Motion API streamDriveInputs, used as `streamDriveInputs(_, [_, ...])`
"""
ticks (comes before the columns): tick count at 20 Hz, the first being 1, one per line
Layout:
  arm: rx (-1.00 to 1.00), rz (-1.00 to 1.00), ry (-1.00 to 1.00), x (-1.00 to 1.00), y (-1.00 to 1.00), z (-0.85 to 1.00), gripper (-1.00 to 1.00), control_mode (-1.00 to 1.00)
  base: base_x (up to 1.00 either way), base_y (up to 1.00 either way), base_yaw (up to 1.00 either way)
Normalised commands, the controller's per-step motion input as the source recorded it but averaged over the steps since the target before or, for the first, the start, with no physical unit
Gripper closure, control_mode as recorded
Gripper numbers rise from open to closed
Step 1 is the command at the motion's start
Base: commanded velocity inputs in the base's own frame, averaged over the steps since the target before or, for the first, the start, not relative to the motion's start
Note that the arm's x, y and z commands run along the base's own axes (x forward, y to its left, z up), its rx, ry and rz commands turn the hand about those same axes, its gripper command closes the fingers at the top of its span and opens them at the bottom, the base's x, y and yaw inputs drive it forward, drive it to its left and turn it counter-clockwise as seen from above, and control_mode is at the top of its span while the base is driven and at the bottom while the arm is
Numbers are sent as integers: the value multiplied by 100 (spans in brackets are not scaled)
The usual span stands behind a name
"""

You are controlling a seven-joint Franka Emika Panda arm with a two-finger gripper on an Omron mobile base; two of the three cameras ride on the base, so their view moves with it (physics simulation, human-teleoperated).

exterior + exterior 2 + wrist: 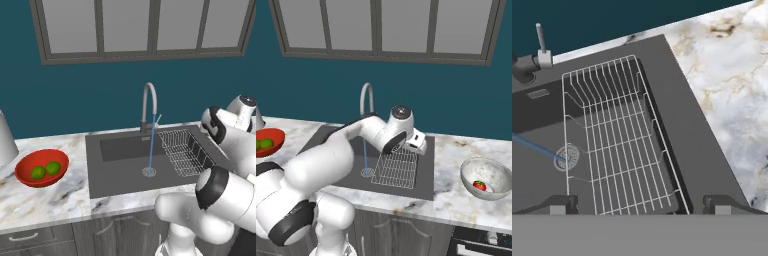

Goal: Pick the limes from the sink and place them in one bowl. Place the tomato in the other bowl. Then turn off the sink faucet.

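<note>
Pale marbled counter point(55, 192) ran beneath a teal wall and grey-framed window, with the wide dark grey rectangular sink point(120, 170) set into it. You had both yellow-green limes point(46, 170) lying in the broad glossy red-orange bowl point(30, 180) at the left, and the small glossy red tomato point(479, 186) in the pale grey-white bowl point(501, 192) at the right. Your end effector point(641, 207) hovered over the wire dish rack point(612, 140) inside the sink, jaws spread wide and holding nothing. Water ran in a thin blue stream point(151, 147) from the tall slim silver gooseneck faucet point(148, 102) to the drain. What remained was probably the thin side lever point(541, 39): rigid, smooth metal, likely slippery, so you would do best to push its tip, not pinch it.
</note>
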Motion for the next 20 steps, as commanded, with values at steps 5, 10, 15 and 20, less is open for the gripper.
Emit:
streamDriveInputs(5, [0, 0, 1, 0, 66, 6, -100, -100, 0, 0, 0])
streamDriveInputs(10, [0, 0, 6, 0, 54, 1, -100, -100, 0, 0, 0])
streamDriveInputs(15, [0, 1, 10, -1, 30, 1, -100, -100, 0, 0, 0])
streamDriveInputs(20, [7, 3, 8, 0, 11, 0, -100, -100, 0, 0, 0])
